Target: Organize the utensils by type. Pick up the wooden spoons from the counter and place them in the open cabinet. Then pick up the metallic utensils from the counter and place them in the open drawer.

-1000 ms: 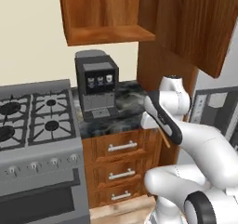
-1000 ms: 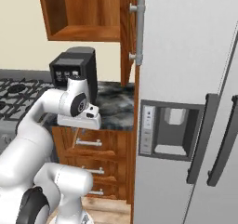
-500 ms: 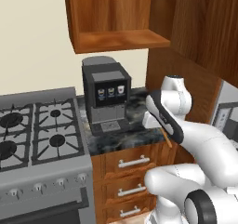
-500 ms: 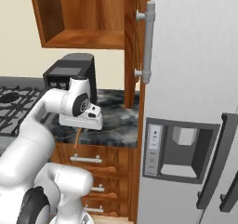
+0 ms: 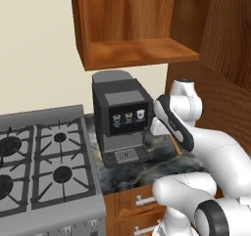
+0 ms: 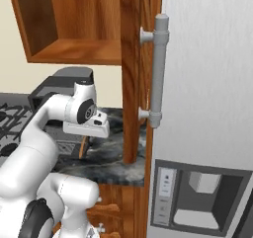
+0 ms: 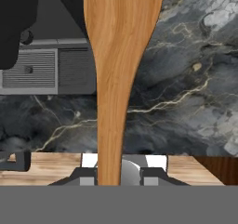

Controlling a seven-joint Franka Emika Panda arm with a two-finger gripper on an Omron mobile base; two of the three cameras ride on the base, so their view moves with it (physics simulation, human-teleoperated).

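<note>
The open cabinet [image 5: 142, 54] hangs bare-shelved at twelve o'clock above the coffee machine [image 5: 122, 122], while the counter [image 6: 111, 155] runs narrow between the stove [image 5: 44, 171] at nine o'clock and a wooden side panel [image 6: 133, 74] at three. The gripper [image 7: 109, 174] is clenched on a wooden spoon [image 7: 118, 69], whose blade runs toward twelve o'clock in the hand view, above the marble.

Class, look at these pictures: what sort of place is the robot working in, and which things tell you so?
A rendered home kitchen: a gas stove, a coffee machine on the marble counter, and a fridge. The gripper holds a wooden spoon.
</note>
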